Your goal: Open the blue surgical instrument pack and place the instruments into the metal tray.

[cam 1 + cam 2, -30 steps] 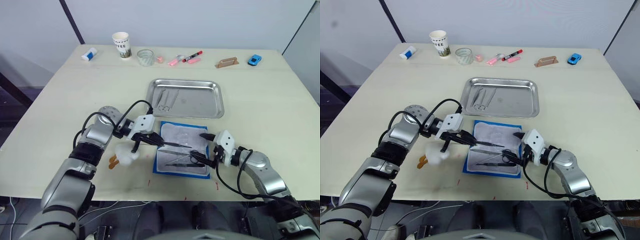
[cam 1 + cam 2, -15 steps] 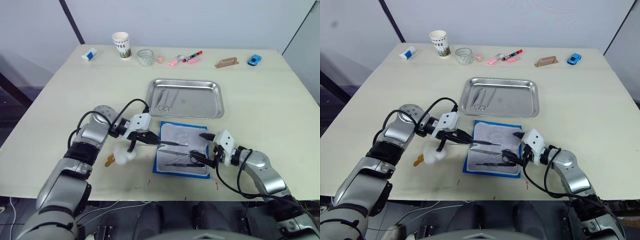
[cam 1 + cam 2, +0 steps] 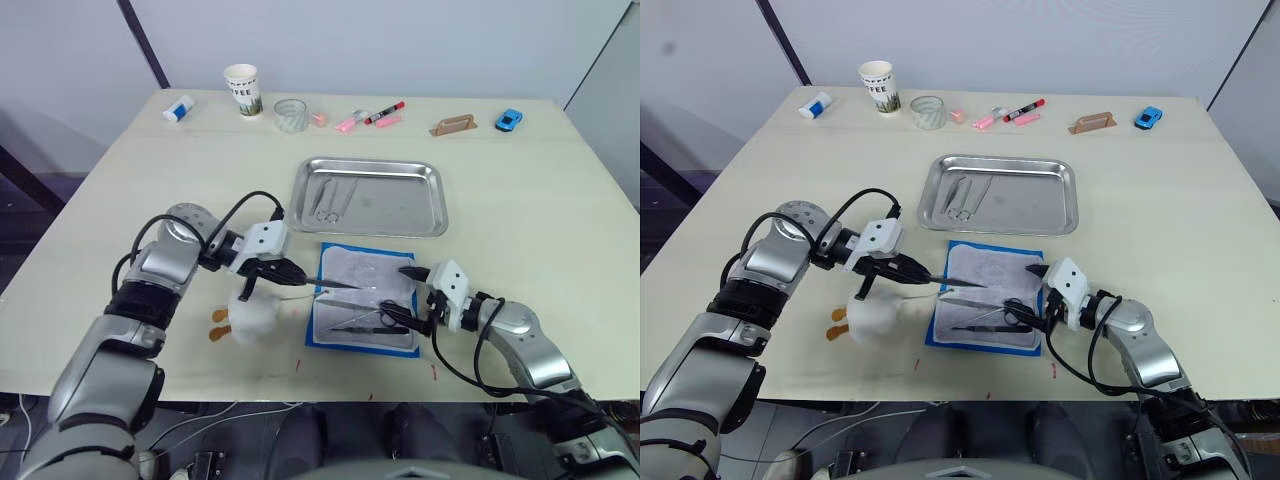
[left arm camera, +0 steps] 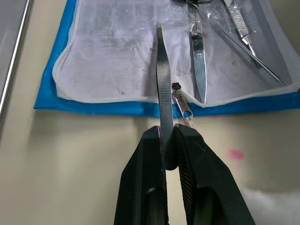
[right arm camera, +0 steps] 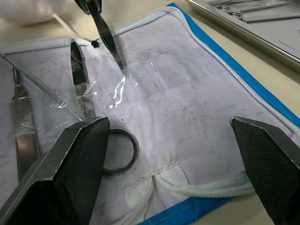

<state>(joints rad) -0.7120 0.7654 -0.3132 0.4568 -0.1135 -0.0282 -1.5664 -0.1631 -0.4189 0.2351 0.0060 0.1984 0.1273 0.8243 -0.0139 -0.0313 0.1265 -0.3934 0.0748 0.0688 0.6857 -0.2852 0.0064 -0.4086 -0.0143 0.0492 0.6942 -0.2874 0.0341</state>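
The blue surgical instrument pack (image 3: 365, 262) lies unzipped and flat on the table, pale lining up, just in front of the metal tray (image 3: 400, 208). My left gripper (image 3: 290, 274) is shut on slim silver tweezers (image 4: 162, 75), held at the pack's left edge with their tip still over the lining. Scissors (image 3: 366, 321) and other instruments (image 4: 201, 56) lie in the pack under clear film. Three instruments (image 3: 331, 200) rest in the tray's left part. My right gripper (image 3: 405, 300) stands open at the pack's right side, one finger (image 5: 77, 159) beside a scissor ring, holding nothing.
A white soft lump (image 3: 252, 318) with orange bits lies left of the pack, under my left gripper. Along the far edge stand a small bottle (image 3: 178, 108), paper cup (image 3: 241, 89), glass (image 3: 290, 114), marker pens (image 3: 368, 118), a tan handle (image 3: 455, 125) and a blue toy car (image 3: 509, 120).
My left gripper has drawn back to the left with the tweezers, their tip still over the pack's lining. The right arm has not moved.
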